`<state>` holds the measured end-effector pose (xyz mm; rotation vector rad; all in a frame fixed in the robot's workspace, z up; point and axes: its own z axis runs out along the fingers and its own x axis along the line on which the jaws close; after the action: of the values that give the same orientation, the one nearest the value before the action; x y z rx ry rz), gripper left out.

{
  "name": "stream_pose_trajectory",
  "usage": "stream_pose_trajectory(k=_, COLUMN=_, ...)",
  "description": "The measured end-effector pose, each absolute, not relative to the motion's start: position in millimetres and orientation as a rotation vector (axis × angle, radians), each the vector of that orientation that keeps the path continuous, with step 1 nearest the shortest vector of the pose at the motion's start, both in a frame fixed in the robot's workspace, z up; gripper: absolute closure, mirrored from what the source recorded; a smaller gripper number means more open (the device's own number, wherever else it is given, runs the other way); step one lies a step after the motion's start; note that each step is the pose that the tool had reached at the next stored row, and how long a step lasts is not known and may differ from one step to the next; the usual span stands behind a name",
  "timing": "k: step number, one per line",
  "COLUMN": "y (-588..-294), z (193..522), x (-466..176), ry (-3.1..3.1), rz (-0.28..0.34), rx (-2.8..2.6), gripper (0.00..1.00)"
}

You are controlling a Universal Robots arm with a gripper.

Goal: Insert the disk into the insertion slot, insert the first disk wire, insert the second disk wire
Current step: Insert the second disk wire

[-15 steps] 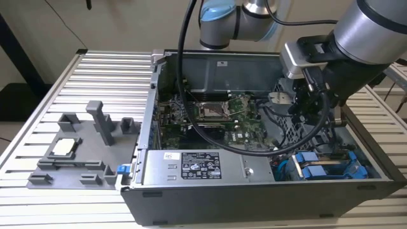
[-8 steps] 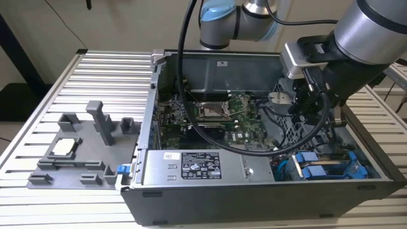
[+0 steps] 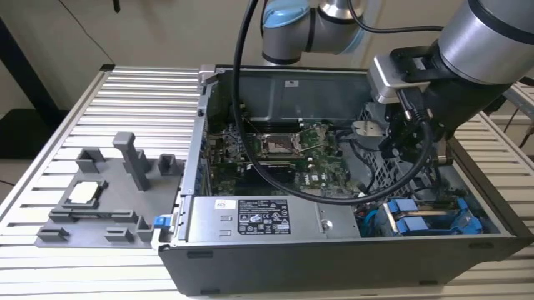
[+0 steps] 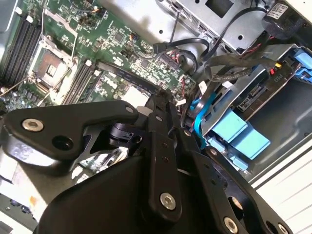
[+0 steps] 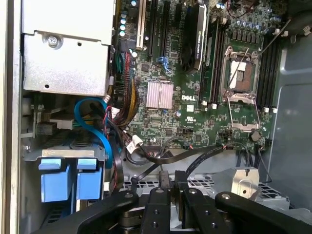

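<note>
Inside the open computer case (image 3: 351,262) on the table (image 3: 142,94), the arm's fingers (image 5: 168,187) hang low over the perforated metal beside the drive cage, at about three o'clock from the green motherboard (image 3: 276,156) in the exterior view. They look pressed together, a black cable (image 5: 195,156) just ahead; whether they pinch it I cannot tell. The disk (image 3: 429,222) sits in the insertion slot (image 3: 392,169), blue tabs outward.
</note>
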<state>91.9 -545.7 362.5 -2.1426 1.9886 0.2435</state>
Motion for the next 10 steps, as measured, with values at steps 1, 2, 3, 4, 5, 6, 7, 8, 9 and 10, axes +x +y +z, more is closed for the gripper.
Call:
stream_pose_trajectory(k=1, y=-545.7, z=362.5, x=91.9, ry=1.989, rz=0.244, rx=-2.142, gripper=0.84)
stream_pose_trajectory(k=2, y=-545.7, z=362.5, x=91.9, ry=1.988, rz=0.244, rx=-2.143, gripper=0.84)
stream_pose_trajectory(k=3, y=-545.7, z=362.5, x=91.9, ry=1.988, rz=0.244, rx=-2.142, gripper=0.84)
stream_pose_trajectory(k=4, y=-545.7, z=362.5, x=91.9, ry=1.988, rz=0.244, rx=-2.142, gripper=0.84)
stream_pose_trajectory(k=5, y=-545.7, z=362.4, x=91.9, ry=1.989, rz=0.243, rx=-2.143, gripper=0.84)
stream_pose_trajectory(k=6, y=-545.7, z=362.3, x=91.9, ry=1.992, rz=0.238, rx=-2.146, gripper=0.84)
stream_pose_trajectory(k=7, y=-545.7, z=362.2, x=92.0, ry=1.998, rz=0.226, rx=-2.154, gripper=0.84)
stream_pose_trajectory(k=8, y=-545.7, z=362.3, x=92.0, ry=2.008, rz=0.210, rx=-2.164, gripper=0.84)
stream_pose_trajectory(k=9, y=-545.7, z=362.3, x=91.9, ry=2.017, rz=0.193, rx=-2.174, gripper=0.84)
stream_pose_trajectory(k=10, y=-545.7, z=362.2, x=91.9, ry=2.026, rz=0.177, rx=-2.184, gripper=0.84)
